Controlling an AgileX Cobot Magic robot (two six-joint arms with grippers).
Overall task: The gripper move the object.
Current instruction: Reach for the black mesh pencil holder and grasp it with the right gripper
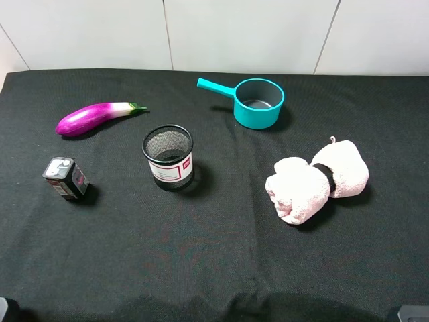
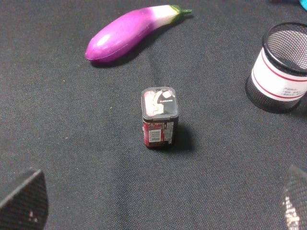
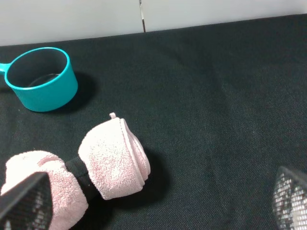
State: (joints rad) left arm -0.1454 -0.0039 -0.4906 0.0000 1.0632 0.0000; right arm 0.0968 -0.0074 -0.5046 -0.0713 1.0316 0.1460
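Note:
The black wire-mesh pen cup (image 1: pixel 168 158) with a white, red-edged label stands upright left of the table's middle. It also shows at the edge of the left wrist view (image 2: pixel 280 67). My left gripper (image 2: pixel 158 208) is open and empty, with its fingertips (image 2: pixel 24 201) spread wide. It sits well short of the cup, facing the small dark box (image 2: pixel 160 117). My right gripper (image 3: pixel 158 203) is open and empty, with its fingertips (image 3: pixel 290 199) apart, near the rolled pink towel (image 3: pixel 112 160). In the exterior high view only small grey bits of the arms show at the bottom corners.
A purple eggplant (image 1: pixel 94 117) lies at the back left. The small dark box (image 1: pixel 66 178) stands left of the cup. A teal saucepan (image 1: pixel 258 102) sits at the back. The pink towel (image 1: pixel 318 180) lies at the right. A black cloth (image 1: pixel 214 261) covers the table.

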